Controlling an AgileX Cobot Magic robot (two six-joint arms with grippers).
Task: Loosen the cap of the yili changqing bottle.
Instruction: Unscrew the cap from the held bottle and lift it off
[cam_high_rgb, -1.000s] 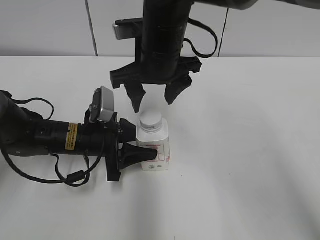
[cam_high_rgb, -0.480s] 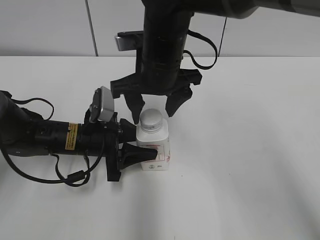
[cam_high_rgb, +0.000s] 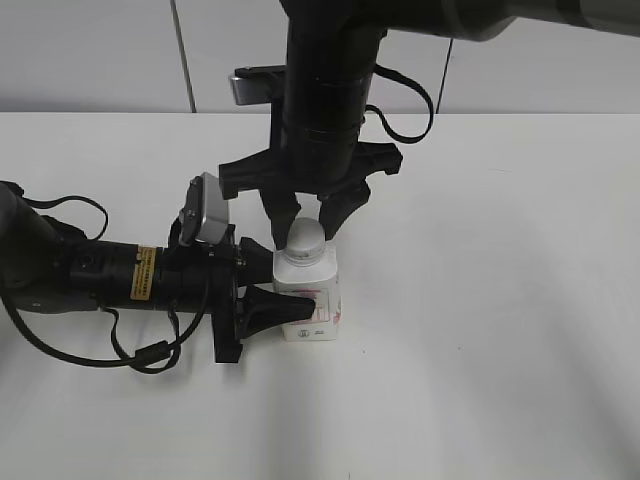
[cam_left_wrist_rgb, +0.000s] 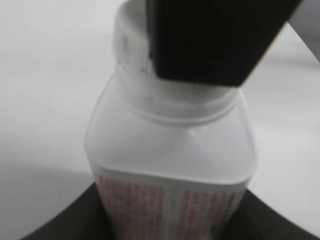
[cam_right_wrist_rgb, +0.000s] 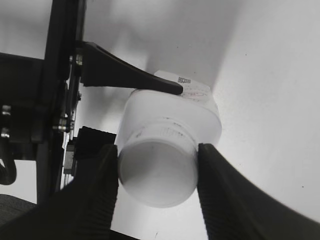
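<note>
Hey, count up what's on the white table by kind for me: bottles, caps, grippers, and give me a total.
Small squarish white plastic bottle with pink-red label: 1
Round white plastic screw cap on its neck: 1
Black robot grippers: 2, the left gripper clamping the bottle's body, the right gripper closed around the cap
Total: 4

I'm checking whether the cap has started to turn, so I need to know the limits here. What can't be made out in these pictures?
- Small round white plastic cap: its ribbed rim is blurred in the right wrist view, and a black finger covers most of it in the left wrist view.
- Squarish white plastic bottle: its pink-red label print is too small or blurred in every view.
- Left gripper: its far finger is hidden behind the bottle in the exterior view.
</note>
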